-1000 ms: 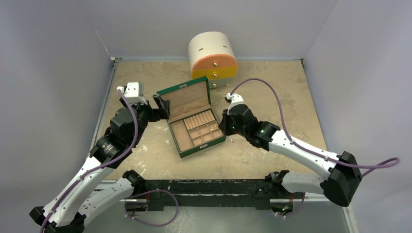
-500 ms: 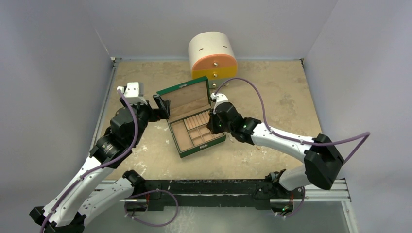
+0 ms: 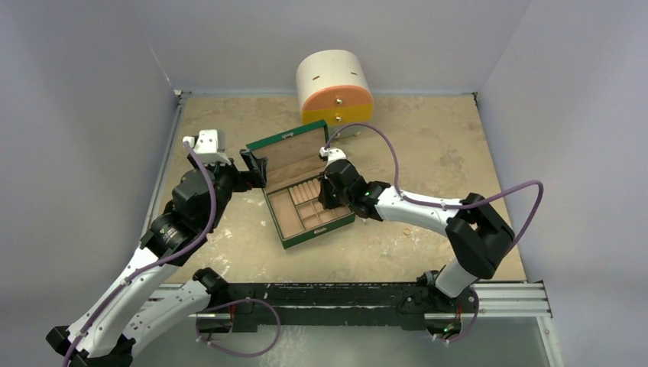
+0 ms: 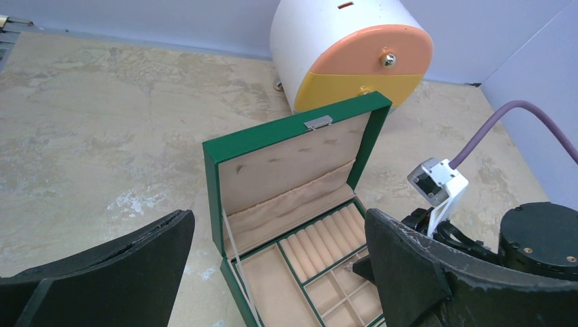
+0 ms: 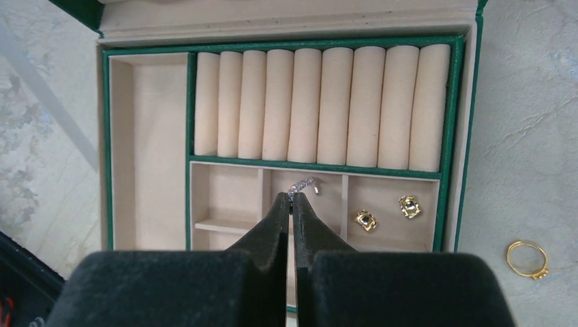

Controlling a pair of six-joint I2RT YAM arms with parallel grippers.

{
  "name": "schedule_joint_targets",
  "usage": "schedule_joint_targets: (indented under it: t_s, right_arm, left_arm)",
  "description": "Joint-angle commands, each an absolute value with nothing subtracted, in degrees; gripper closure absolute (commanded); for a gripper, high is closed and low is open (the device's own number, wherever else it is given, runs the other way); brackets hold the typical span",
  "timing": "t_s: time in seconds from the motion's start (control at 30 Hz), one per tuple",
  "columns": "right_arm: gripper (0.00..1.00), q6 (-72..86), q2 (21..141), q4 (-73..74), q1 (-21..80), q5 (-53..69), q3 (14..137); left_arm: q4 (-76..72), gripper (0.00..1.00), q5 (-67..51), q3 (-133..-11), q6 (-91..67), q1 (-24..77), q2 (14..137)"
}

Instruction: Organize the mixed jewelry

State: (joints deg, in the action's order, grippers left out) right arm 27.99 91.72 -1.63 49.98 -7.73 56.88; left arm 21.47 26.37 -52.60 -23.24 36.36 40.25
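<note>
The green box [image 5: 451, 102] lies open with tan ring rolls and small compartments. My right gripper [image 5: 291, 197] is shut on a thin silvery chain [image 5: 305, 184], whose end sticks out of the tips above a middle small compartment. Two gold-coloured pieces [image 5: 365, 219] [image 5: 409, 206] lie in the compartment to the right of it. On the table just right of the box lies a gold ring [image 5: 527, 259]. In the top view the right gripper [image 3: 327, 200] is over the box [image 3: 284, 229]. My left gripper [image 3: 256, 167] stands open beside the lid, with nothing between its fingers [image 4: 157, 252].
A white round drawer cabinet [image 3: 335, 88] with orange and yellow fronts stands behind the box, close to the raised lid [image 4: 293, 153]. Grey walls close the table on the left, back and right. The right arm's purple cable [image 3: 397, 164] arcs above the table.
The right arm has swung left, from beside the box's right edge to above its small compartments, jaws staying shut. The left arm has not moved.
</note>
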Motion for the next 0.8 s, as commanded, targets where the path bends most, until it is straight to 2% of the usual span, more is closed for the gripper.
schedule_joint_targets:
  t_s: [0.0,0.1,0.23,0.3,0.77]
  right_arm:
    - [1.0,27.6,92.1,-5.1,50.3,-7.2,58.3]
    - [1.0,27.8,92.3,-5.6,50.3,-7.2,57.2]
    - [0.85,28.4,91.8,-5.9,50.3,-7.8,56.1]
    - [0.83,28.4,91.2,-5.8,50.2,-8.1,55.5]
    - [0.8,30.0,81.4,-2.3,50.2,-13.2,50.2]
  left_arm:
    - [19.0,0.04,26.5,-53.0,-23.5,35.9,39.6]
    - [19.0,0.04,26.5,-53.0,-23.5,35.8,39.6]
    - [19.0,0.04,26.6,-52.9,-23.5,35.8,39.6]
    - [19.0,0.04,26.6,-53.0,-23.5,35.8,39.7]
    - [19.1,0.04,27.0,-52.9,-23.5,35.9,40.2]
